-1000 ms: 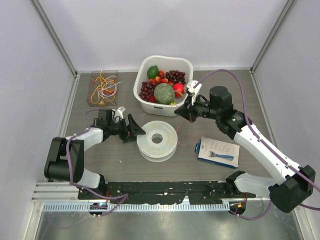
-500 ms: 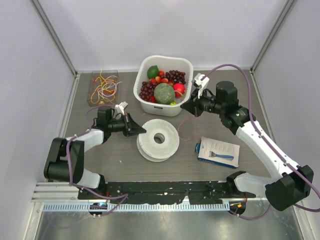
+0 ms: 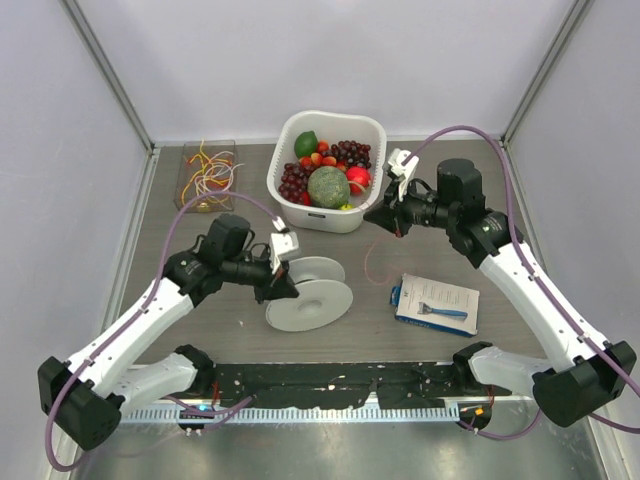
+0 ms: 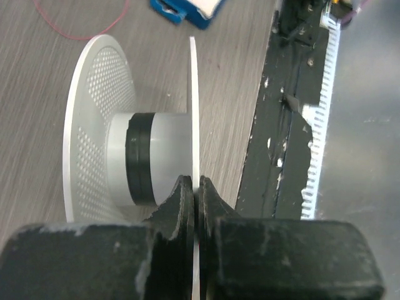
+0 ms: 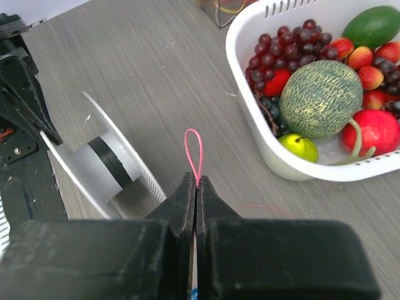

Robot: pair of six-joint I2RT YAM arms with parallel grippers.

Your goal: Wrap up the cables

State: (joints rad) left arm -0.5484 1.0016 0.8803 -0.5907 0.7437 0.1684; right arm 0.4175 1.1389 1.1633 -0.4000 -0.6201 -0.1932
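The left pincer (image 4: 195, 187) is pressed together on the thin rim of one flange of a white plastic spool with a black-banded hub (image 3: 305, 295), which stands tilted on edge over the grey wood-grain desk (image 3: 370, 330). The right pincer (image 5: 195, 184) is squeezed tight on a thin red cable (image 5: 194, 149); a small loop stands above its tips and the rest trails down to the desk.

The other tangled cables (image 3: 207, 172), red, orange, yellow and pale, lie in a clear box (image 3: 183, 195) at the far left. A white perforated basket (image 3: 320, 217) of fruit sits far centre, and a blue-and-white packet (image 3: 437, 303) lies to the right. Pale walls enclose the desk.
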